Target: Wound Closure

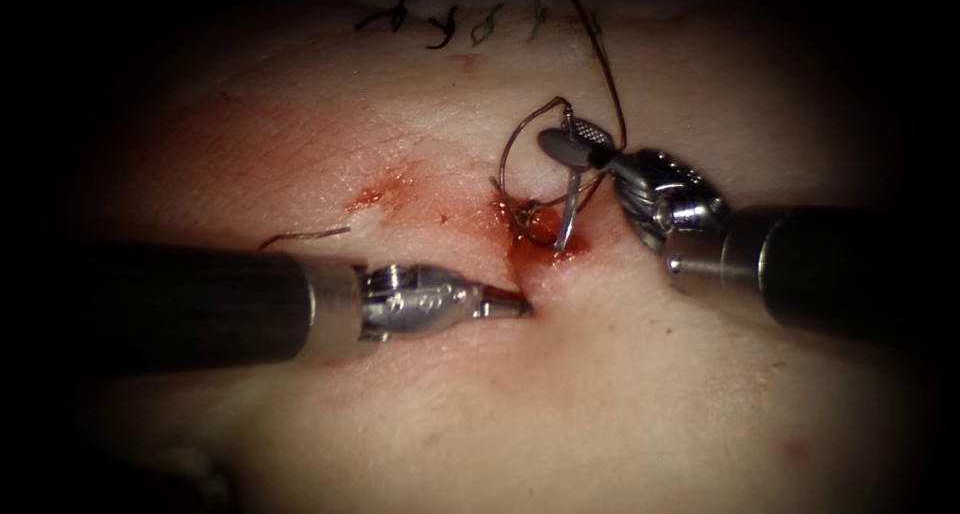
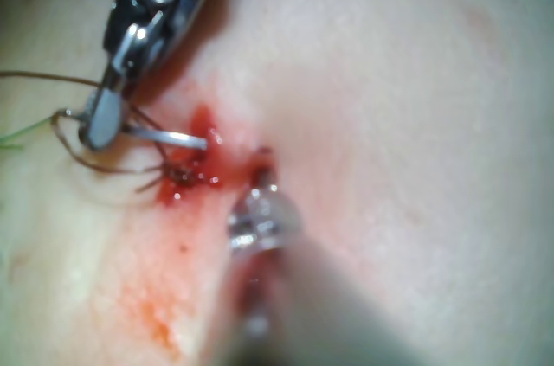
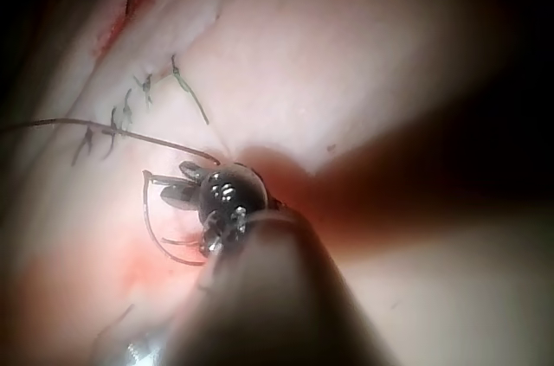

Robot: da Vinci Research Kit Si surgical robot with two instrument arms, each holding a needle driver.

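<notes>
My right tool point(image 1: 572, 144) comes in from the right, its jaws shut on the curved needle point(image 1: 568, 209) near its thread end. The needle hangs down from the jaws with its tip in the red cut point(image 1: 540, 236). The dark thread point(image 1: 512, 149) loops left of the jaws and another strand runs up out of view. My left tool point(image 1: 518, 302) lies on the left side with its jaws shut and holding nothing, the tip pressed on the tissue point(image 1: 560, 404) just below the cut. The left wrist view shows the needle point(image 2: 169, 135) held by the right tool point(image 2: 102, 119), pointing at the cut point(image 2: 195, 163).
Several earlier stitches point(image 1: 440, 24) in dark and green thread lie along the far edge of the tissue. A cut end of thread point(image 1: 305, 236) lies on the left side above the left shaft. Red fluid point(image 1: 385, 189) stains the tissue left of the cut.
</notes>
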